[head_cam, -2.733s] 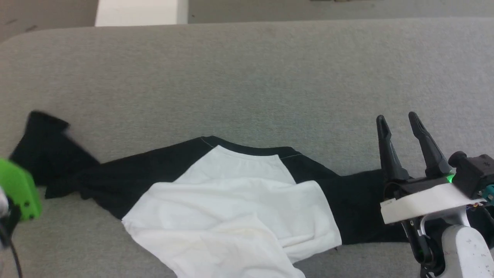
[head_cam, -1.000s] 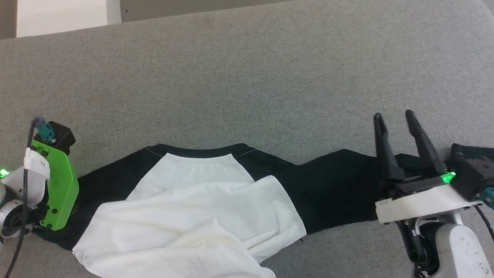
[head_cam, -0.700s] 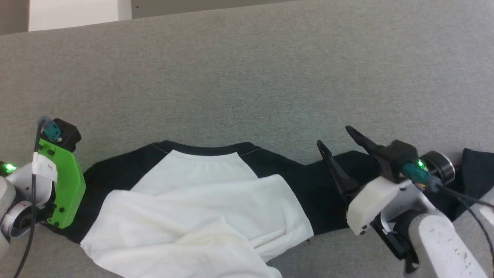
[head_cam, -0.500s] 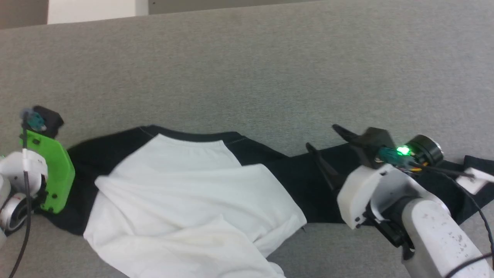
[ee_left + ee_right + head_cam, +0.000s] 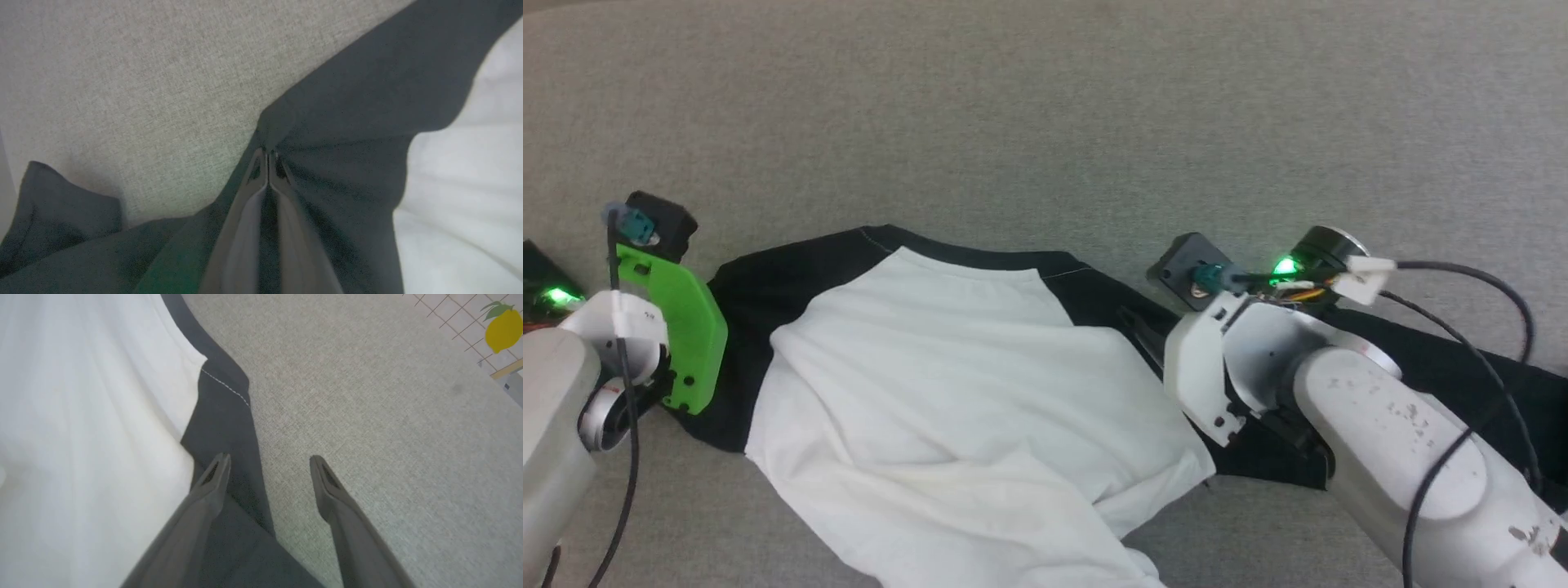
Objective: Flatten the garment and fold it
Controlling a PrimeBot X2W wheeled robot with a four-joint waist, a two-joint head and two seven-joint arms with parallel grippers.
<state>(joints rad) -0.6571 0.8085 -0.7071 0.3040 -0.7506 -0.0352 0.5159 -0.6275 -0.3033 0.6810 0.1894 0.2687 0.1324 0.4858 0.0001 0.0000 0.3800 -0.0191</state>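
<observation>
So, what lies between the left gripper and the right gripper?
The shirt lies there, its white body and black sleeves covering that stretch, as the head view shows.

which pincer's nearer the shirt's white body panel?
Right. The right pincer, open, has one fingertip beside the white panel, over a black sleeve. The left pincer is shut on the other sleeve, farther from the white.

Pale grey forearms (image 5: pixel 1396 457), the right one dark-speckled, behind a white wrist plate (image 5: pixel 1194 367) with black screws (image 5: pixel 1218 422). Green bracket (image 5: pixel 682 335) at the left wrist, black block (image 5: pixel 663 219) and teal plug (image 5: pixel 637 224) on top; black cables (image 5: pixel 1494 327), green lights (image 5: pixel 1286 265). Tapering dark grey fingers (image 5: pixel 204 498).
</observation>
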